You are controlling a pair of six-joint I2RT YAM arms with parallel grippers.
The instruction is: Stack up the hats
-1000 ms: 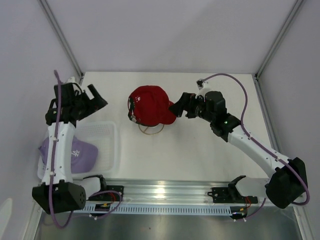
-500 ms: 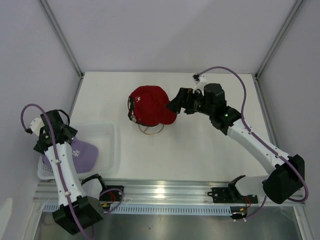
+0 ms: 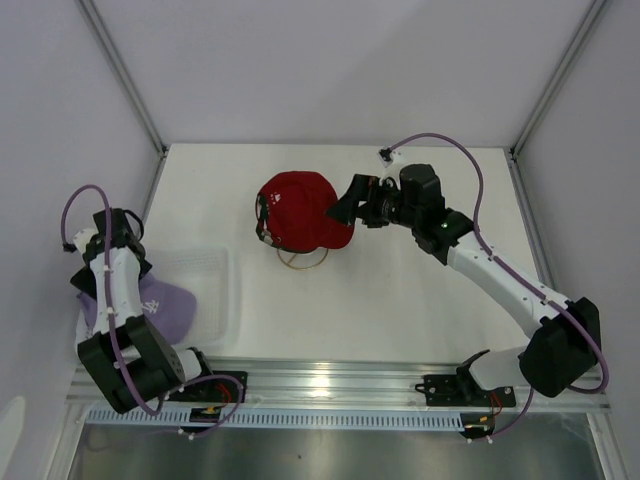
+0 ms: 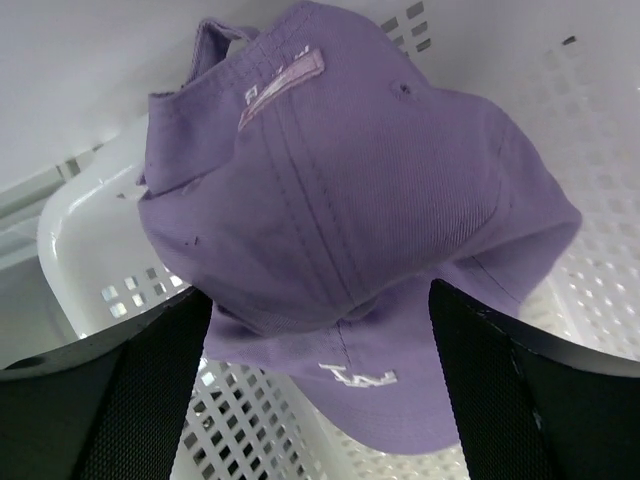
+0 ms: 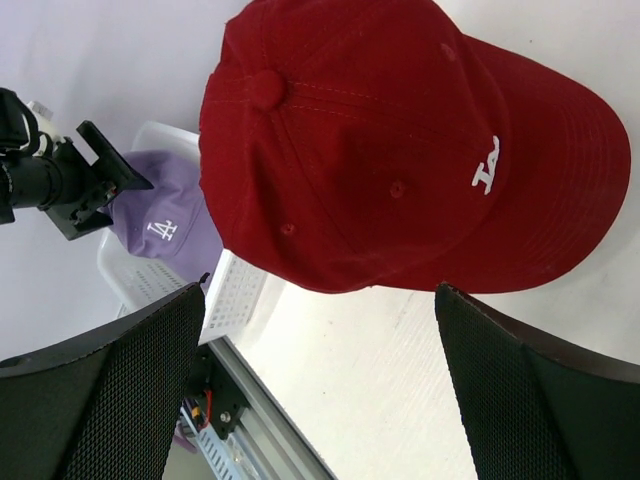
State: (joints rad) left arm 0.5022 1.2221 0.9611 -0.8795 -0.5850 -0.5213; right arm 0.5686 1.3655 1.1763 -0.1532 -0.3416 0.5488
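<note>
The spread left gripper [image 4: 318, 290] has been swung over the lavender fabric cap [image 4: 340, 200], so pickup is expected; the right gripper [image 5: 320, 290] is also spread.

There are two hats. The red hat [image 3: 298, 210] [image 5: 380, 150] is in the middle of the table, a bit to the far side. It sits round side up on a gold ring stand [image 3: 300, 262]. Its curved brim points right and a bit near. It has a small white logo on the front and a little button on top. The purple hat [image 3: 165, 305] [image 4: 350, 230] [image 5: 165, 225] lies in a white basket [image 3: 215, 290] [image 4: 600, 150] at the near left of the table. It is soft and a bit crumpled. It has a white logo on the front too, and white stitching at the back by the strap.
</note>
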